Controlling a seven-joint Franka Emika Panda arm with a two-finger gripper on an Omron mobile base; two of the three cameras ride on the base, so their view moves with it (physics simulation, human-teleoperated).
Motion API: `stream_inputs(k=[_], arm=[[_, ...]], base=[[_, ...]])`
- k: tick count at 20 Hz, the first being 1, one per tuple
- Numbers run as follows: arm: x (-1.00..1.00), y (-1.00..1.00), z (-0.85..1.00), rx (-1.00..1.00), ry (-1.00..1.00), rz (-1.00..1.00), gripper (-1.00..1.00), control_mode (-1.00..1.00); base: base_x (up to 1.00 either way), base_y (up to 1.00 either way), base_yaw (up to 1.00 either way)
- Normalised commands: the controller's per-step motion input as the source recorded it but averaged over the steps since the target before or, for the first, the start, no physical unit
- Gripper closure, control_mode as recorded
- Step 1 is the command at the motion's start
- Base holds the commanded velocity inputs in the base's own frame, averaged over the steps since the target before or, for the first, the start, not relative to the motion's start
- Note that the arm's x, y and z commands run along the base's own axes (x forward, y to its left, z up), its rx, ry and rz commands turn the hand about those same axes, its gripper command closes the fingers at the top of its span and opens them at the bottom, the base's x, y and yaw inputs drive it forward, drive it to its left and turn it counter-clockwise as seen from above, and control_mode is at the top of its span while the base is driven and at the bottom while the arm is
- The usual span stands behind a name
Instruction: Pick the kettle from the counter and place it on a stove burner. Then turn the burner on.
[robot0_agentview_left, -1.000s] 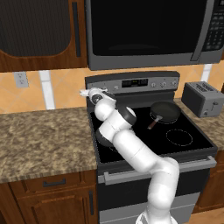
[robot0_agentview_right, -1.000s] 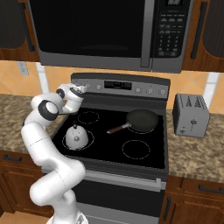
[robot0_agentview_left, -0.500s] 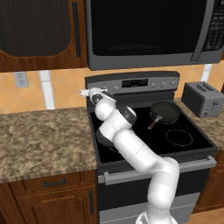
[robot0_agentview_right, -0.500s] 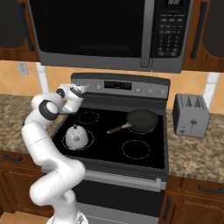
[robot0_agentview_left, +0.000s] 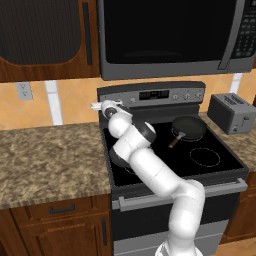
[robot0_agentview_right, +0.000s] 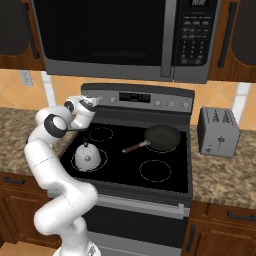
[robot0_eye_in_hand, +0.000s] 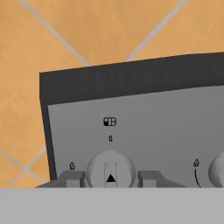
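Stovetop kettle (robot0_agentview_right: 87, 155) sits below gripper (robot0_eye_in_hand: 110, 178) on knob (robot0_eye_in_hand: 110, 169).

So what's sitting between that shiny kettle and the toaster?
The black frying pan lies between the kettle and the toaster, its handle pointing toward the kettle; the right base view shows it.

Kettle (robot0_agentview_right: 87, 156): shiny silver-grey, black knob. Cooktop (robot0_agentview_right: 165, 152) beside kettle: glossy black w/ thin white rings. Frying pan (robot0_agentview_right: 161, 137) right of kettle: black. Counter (robot0_agentview_left: 47, 157): speckled brown/tan granite. Toaster (robot0_agentview_right: 217, 131): grey. Wall tiles (robot0_eye_in_hand: 87, 30): orange, grey grout. Cabinets (robot0_agentview_left: 45, 37): dk brown wood.
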Motion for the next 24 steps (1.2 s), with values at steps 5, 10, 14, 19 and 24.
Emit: stream_inputs(k=[5,10,14,19,24], arm=[[0.00,0.00,-0.04,-0.12,0.00,0.00,1.00,-1.00],[0.00,0.00,-0.12,-0.12,0.00,0.00,1.00,-1.00],[0.00,0.00,-0.18,-0.11,0.00,0.00,1.00,-1.00],[0.00,0.00,-0.19,-0.13,0.00,0.00,1.00,-1.00],[0.00,0.00,-0.12,-0.15,0.00,0.00,1.00,-1.00]], base=[[0.00,0.00,0.00],[0.00,0.00,0.00],[0.00,0.00,0.00],[0.00,0.00,0.00],[0.00,0.00,0.00]])
